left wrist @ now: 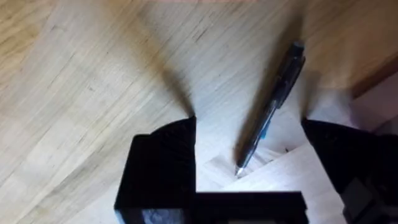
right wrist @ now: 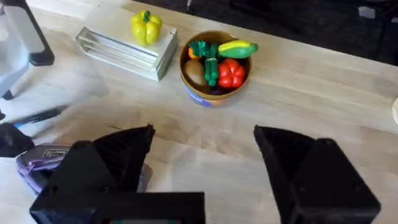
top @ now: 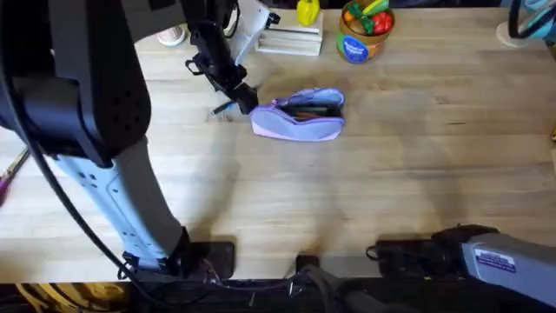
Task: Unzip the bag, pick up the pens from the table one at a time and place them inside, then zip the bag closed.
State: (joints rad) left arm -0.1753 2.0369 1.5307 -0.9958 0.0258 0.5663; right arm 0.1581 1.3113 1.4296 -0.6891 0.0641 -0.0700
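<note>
your left gripper (left wrist: 249, 134) spread wide over one pen (left wrist: 270, 109) on the pale plank table (top: 417, 191) | bag (top: 300, 115) just right of it, unzipped | right gripper (right wrist: 202, 152) wide open, empty | fruit tub (top: 365, 30) label unreadable

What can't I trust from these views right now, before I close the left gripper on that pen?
- Bag, overhead: dark shapes show in its open mouth, too small to count as pens.
- Bag, right wrist: partly hidden behind the right gripper's finger.
- Pen, overhead: a small dark streak beside the left gripper, largely covered by it.
- Left wrist: the left gripper straddles the pen; contact with the table cannot be judged.
</note>
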